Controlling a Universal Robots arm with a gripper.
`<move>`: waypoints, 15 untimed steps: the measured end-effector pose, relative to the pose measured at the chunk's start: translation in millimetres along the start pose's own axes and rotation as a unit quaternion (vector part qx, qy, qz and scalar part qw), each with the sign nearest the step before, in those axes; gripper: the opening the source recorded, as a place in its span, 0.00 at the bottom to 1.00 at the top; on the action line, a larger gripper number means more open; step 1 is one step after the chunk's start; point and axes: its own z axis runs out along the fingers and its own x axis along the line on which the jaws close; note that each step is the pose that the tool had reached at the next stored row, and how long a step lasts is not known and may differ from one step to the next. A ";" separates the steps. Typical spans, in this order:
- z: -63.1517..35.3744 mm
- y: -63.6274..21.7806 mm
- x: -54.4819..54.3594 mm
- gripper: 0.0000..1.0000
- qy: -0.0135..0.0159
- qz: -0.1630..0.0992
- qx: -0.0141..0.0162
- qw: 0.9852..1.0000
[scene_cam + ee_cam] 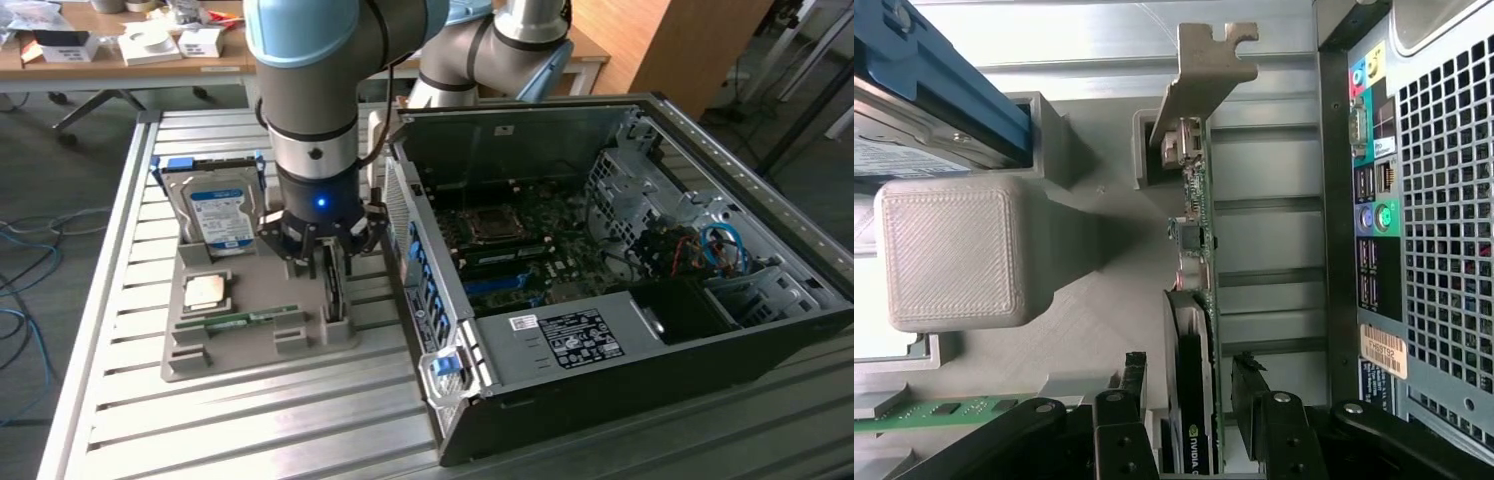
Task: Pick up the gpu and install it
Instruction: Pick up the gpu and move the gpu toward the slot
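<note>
On the grey printed holder [200, 355], just beside the open computer case [534, 410], the gpu [336, 300] is stood on edge in a slot, with a silver bracket [1206, 75] at one end. The gripper [331, 262] is held open directly over the card, one of its fingers [1132, 385] on each side and a gap on both; nothing is gripped. A small green logo is seen on the gpu, with the lettering NVIDIA. A hard drive [220, 212] with a blue-white label, a CPU [204, 290] and a green memory stick [254, 318] are also seated in the holder. A white sticker [574, 340] is seen inside the case and a tan one [1382, 350] on its rear; the writing on both is illegible.
</note>
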 end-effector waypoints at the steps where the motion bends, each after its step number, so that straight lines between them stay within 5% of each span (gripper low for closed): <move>1: 0.0 -0.1 -0.5 0.47 0.000 0.000 0.000 1.000; 15: 0.0 -0.3 -0.4 0.47 0.000 0.000 0.000 1.000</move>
